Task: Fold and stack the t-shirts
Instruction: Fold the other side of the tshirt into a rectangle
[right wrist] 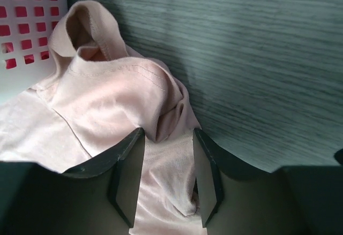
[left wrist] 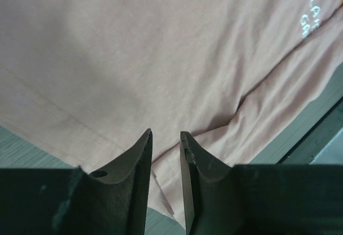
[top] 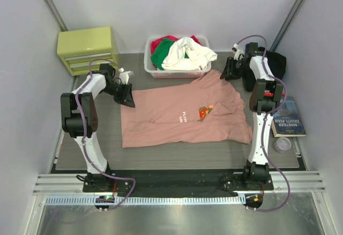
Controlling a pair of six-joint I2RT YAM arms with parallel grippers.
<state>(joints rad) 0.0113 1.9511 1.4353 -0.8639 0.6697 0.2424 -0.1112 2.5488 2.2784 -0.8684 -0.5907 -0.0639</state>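
Top external: salmon-pink cloth t-shirt [top: 182, 114] spans three-to-nine. Left claw [top: 128, 96], narrowly parted, at its ten o'clock corner; right claw [top: 230, 69], half-open, one o'clock.

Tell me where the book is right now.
In the top view, the book lies at the far right, beside the right arm.

The salmon-pink t-shirt [top: 185, 112] carries small white chest lettering: "PLAY" over a second line starting "GA", the rest too small to read. At 3 o'clock from the shirt, a book [top: 289, 118] shows "NINETEEN EIGHTY-FOUR" upright on its cover.
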